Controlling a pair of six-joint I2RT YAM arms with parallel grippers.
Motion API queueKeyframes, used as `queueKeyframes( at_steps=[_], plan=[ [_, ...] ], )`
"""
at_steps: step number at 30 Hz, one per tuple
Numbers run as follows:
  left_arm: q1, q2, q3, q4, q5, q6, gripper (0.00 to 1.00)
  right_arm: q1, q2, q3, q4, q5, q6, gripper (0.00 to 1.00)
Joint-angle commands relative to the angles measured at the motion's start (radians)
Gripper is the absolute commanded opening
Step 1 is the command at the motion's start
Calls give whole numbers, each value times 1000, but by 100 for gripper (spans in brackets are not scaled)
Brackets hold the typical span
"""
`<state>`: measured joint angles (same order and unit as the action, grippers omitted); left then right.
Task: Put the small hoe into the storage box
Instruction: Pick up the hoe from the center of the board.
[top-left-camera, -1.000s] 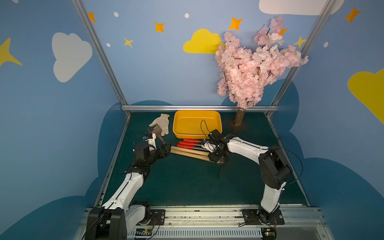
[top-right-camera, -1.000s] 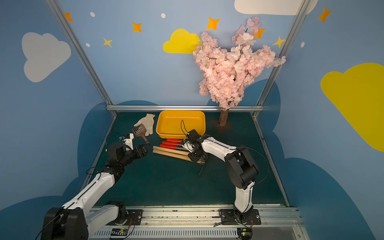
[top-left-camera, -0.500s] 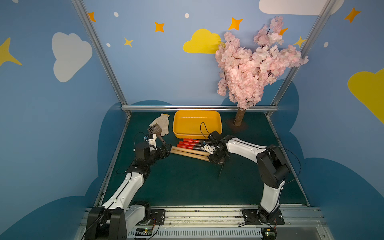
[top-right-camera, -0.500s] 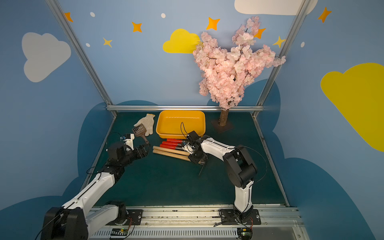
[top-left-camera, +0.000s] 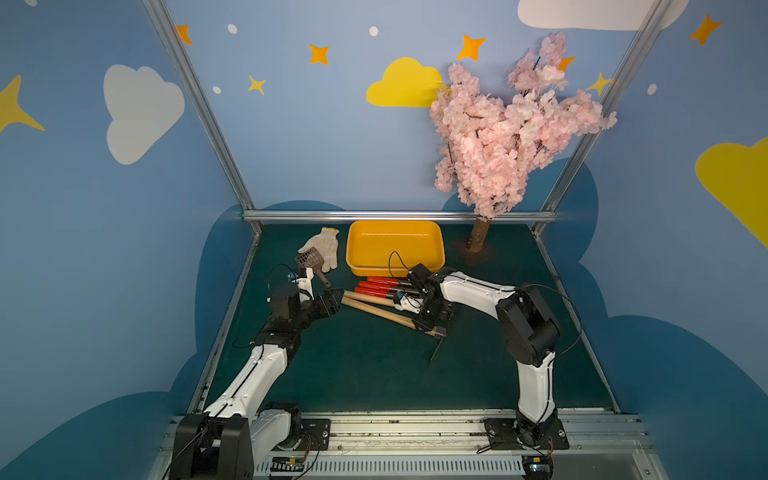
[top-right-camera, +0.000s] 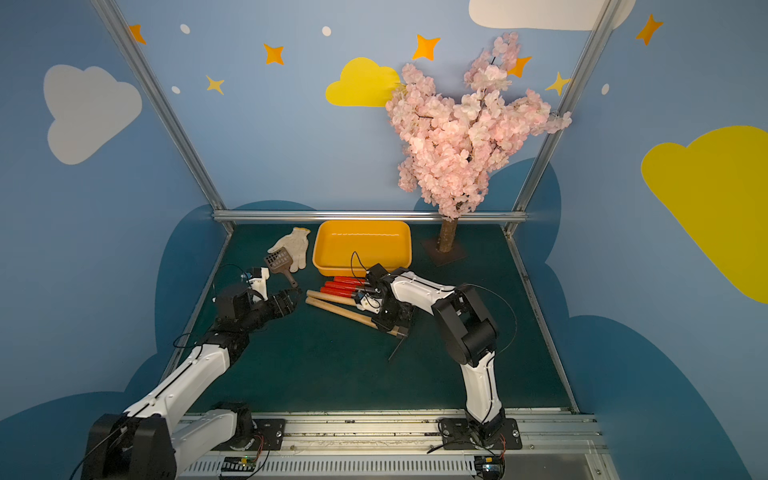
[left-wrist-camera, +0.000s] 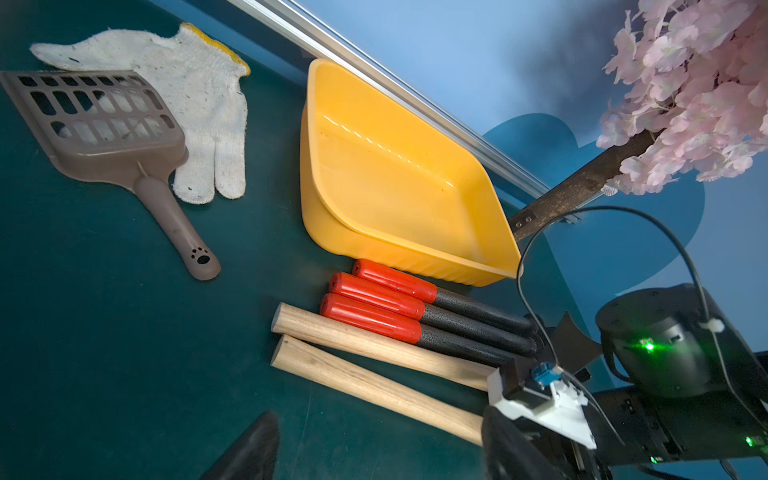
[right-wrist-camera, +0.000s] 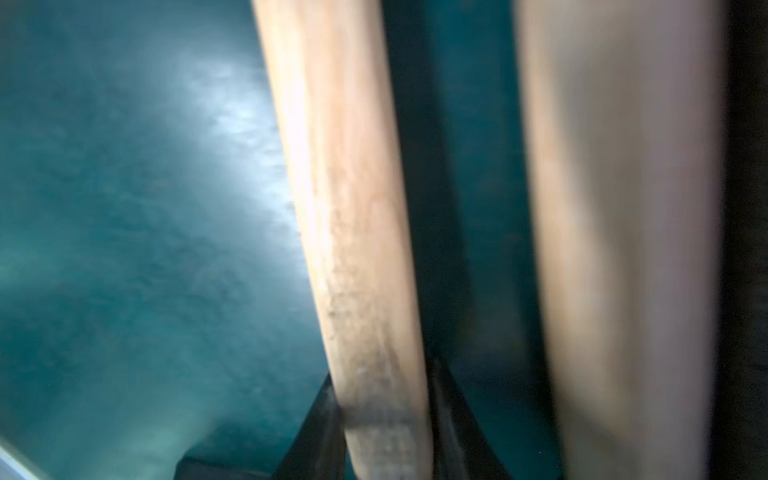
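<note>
The small hoe lies on the green mat with its wooden handle (top-left-camera: 374, 312) (top-right-camera: 340, 313) (left-wrist-camera: 374, 386) nearest the front and its dark blade (top-left-camera: 436, 351) pointing forward. My right gripper (top-left-camera: 432, 324) (top-right-camera: 392, 324) (right-wrist-camera: 384, 386) is shut on that handle near the blade end, a dark finger (right-wrist-camera: 324, 415) pressed to each side. The yellow-orange storage box (top-left-camera: 395, 266) (top-right-camera: 361, 266) (left-wrist-camera: 374, 245) stands behind the tools, with nothing in it. My left gripper (top-left-camera: 336, 301) (top-right-camera: 291, 301) (left-wrist-camera: 378, 457) hangs open and holds nothing, just off the handle's free end.
A second wooden handle (top-left-camera: 370, 298) and three red-and-black handled tools (top-left-camera: 378, 286) lie between the hoe and the box. A white glove (top-left-camera: 326, 247) and a brown slotted scoop (top-left-camera: 309, 259) lie left of the box. A pink blossom tree (top-left-camera: 478, 237) stands at the back right.
My right gripper's jaws have closed in onto the hoe's wooden handle. The left arm has not moved.
</note>
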<state>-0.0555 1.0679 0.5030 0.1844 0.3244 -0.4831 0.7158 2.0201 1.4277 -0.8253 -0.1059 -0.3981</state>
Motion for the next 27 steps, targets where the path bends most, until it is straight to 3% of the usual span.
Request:
queueKeyframes(
  at_steps=[1,5,15,21,27],
  plan=[
    [-7,7,27,0,24,2,76,-34,-27,-21,29,32,116,11],
    [-36,1,27,-9,26,-5,76,-35,-93,-31,27,20,113,0],
    [-161,-106,-2,-28,36,-55,76,-46,-259,-1,32,-25,108,0],
    [-196,-115,-111,229,109,-172,80,-56,-281,44,41,-78,116,0],
    [-204,-23,-84,402,154,-237,80,-33,-277,43,36,-105,114,0]
  ],
)
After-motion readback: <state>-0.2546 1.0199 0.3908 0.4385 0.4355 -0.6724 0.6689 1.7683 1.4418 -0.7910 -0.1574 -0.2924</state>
